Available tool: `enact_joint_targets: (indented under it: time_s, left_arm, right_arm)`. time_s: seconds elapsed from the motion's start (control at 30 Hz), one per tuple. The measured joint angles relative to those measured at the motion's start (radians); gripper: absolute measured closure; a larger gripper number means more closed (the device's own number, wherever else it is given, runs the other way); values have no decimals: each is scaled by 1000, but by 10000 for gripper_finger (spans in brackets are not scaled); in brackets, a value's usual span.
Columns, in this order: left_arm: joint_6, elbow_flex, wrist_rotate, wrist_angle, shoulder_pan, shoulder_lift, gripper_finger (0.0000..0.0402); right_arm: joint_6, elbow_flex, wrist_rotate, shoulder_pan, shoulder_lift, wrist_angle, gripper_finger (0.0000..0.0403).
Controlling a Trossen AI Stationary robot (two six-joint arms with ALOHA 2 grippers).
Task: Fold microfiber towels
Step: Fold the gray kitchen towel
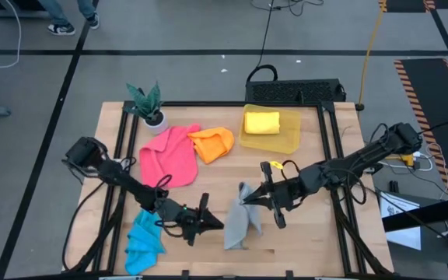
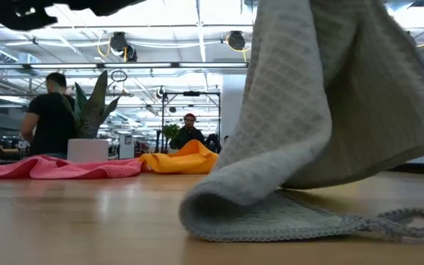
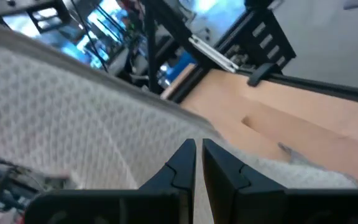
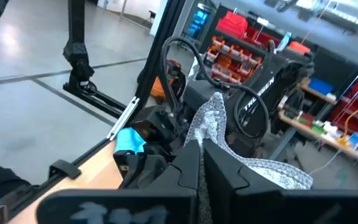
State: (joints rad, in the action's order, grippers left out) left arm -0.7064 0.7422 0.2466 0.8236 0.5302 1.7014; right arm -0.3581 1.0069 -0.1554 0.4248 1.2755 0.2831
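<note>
A grey towel [image 1: 239,222] is half lifted at the table's near middle; it fills the low view [image 2: 330,96]. My right gripper [image 1: 249,199] is shut on its far corner. My left gripper [image 1: 221,225] is shut at its left edge. A pink towel [image 1: 169,155] and an orange towel [image 1: 212,144] lie flat at the far left. A bright blue towel [image 1: 144,241] lies crumpled under my left arm. A yellow towel [image 1: 261,122] lies folded in the bin. My left gripper pinches the grey towel by its left edge [image 3: 166,134], coming level from the table's left. How many layers it has, I cannot tell. My right gripper pinches the towel's far corner [image 4: 211,115] between its two fingers, coming from the table's right. The corner sticks out past the fingertips. The towel hangs below in a curve, and its lower end with the hanging loop [image 2: 411,221] lies on the table.
A translucent yellow bin [image 1: 290,140] stands at the far middle. A small potted plant [image 1: 150,105] stands at the far left corner. A black frame [image 1: 298,89] sits past the far edge. People show in the room behind [image 2: 50,110].
</note>
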Motion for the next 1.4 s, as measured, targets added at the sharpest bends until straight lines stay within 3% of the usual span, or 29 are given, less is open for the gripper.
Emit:
enact_joint_targets:
  time_s: [0.1, 0.3, 0.43, 0.6, 0.83, 0.9, 1.0, 1.07, 1.13, 1.27, 1.4]
  left_arm:
    - [-1, 16, 1, 76, -16, 47, 357]
    - [2, 119, -7, 64, -44, 157, 299]
    - [5, 197, 20, 60, -71, 252, 273]
    - [97, 264, 167, 55, -108, 317, 268]
    - [257, 268, 131, 33, -206, 345, 268]
    - [302, 268, 235, 5, -218, 342, 268]
    - [335, 267, 584, -137, -216, 311, 268]
    - [332, 265, 800, -265, -207, 268, 268]
    - [359, 264, 925, -378, -187, 224, 268]
    - [441, 264, 912, -532, -139, 117, 268]
    - [527, 264, 762, -618, -107, 44, 268]
  right_arm:
    - [49, -3, -27, 0, -2, -21, 399]
    - [91, -121, -234, 0, 0, 78, 399]
    - [151, -210, -318, -5, 0, 157, 399]
    - [236, -278, -347, 6, -10, 164, 399]
    - [267, -290, -347, 56, -12, 178, 399]
    - [266, -290, -346, 70, -14, 185, 399]
    - [316, -295, -365, 97, -15, 169, 399]
    - [356, -323, -435, 119, -15, 153, 399]
    - [395, -359, -534, 132, -14, 150, 399]
    - [465, -428, -715, 145, -29, 139, 399]
    - [679, -506, -693, 163, -66, 28, 399]
